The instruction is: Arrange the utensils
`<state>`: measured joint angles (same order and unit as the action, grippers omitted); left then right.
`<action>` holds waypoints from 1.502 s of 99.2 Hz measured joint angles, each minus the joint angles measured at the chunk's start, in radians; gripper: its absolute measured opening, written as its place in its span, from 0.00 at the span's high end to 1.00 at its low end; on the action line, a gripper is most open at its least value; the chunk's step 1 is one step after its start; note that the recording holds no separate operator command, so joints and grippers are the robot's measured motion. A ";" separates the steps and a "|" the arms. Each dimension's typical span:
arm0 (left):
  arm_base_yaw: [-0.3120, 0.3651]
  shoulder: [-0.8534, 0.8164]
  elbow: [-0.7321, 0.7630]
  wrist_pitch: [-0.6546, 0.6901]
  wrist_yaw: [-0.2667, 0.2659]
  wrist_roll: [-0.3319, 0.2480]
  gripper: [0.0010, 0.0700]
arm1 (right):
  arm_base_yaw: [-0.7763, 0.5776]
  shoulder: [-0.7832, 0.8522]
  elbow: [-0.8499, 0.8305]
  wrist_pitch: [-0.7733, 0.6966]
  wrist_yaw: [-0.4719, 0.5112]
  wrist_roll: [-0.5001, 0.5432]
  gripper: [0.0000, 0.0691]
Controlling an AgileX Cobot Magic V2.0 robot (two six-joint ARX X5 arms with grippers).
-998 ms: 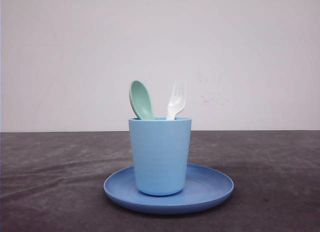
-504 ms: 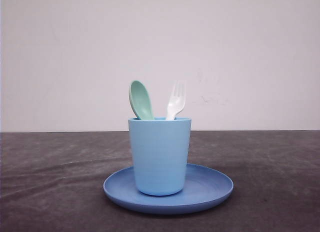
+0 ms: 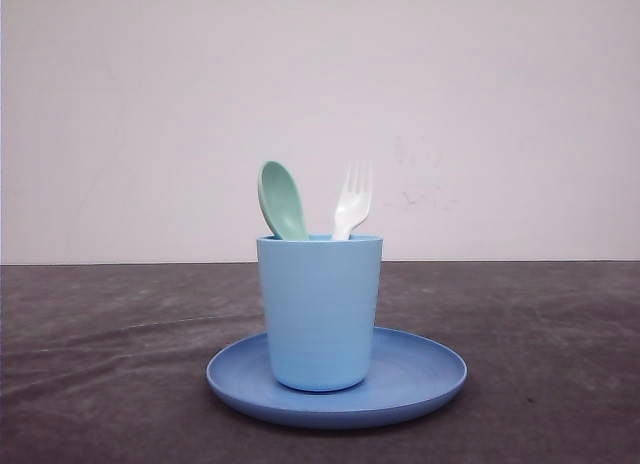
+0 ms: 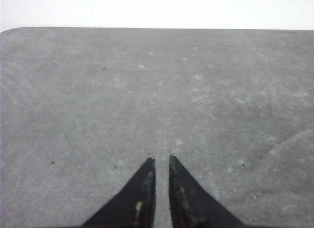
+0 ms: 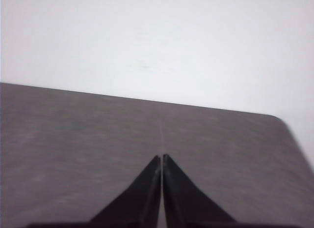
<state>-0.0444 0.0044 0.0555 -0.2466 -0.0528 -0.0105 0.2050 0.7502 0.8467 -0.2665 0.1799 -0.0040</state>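
Note:
A mint-green spoon (image 3: 283, 199) and a white fork (image 3: 352, 200) stand upright in a light blue cup (image 3: 320, 311), heads up above the rim. The cup rests on a blue round plate (image 3: 420, 374) in the middle of the dark table. My left gripper (image 4: 161, 160) hangs over bare table with its black fingers a narrow slit apart and nothing between them. Over another bare stretch of the table, near its far edge, my right gripper (image 5: 162, 156) has its fingertips almost touching and holds nothing.
The dark grey table (image 3: 100, 364) runs to a plain white wall (image 3: 320, 84) at the back. A rounded table corner (image 5: 279, 119) lies ahead of the right gripper. The table's far edge (image 4: 157, 28) lies ahead of the left gripper.

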 joint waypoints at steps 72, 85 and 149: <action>0.000 0.000 0.000 0.000 0.000 0.000 0.98 | -0.179 -0.618 -0.784 0.269 -0.154 -0.026 0.99; 0.000 0.000 0.000 0.000 0.000 0.000 0.98 | -0.181 -0.687 -0.832 0.226 -0.153 -0.021 1.00; 0.000 0.000 -0.001 0.002 0.000 0.000 0.98 | -0.181 -0.746 -0.831 0.099 -0.199 -0.014 1.00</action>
<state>-0.0444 0.0044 0.0547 -0.2443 -0.0528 -0.0105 0.0242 0.0044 0.0158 -0.1677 -0.0193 -0.0177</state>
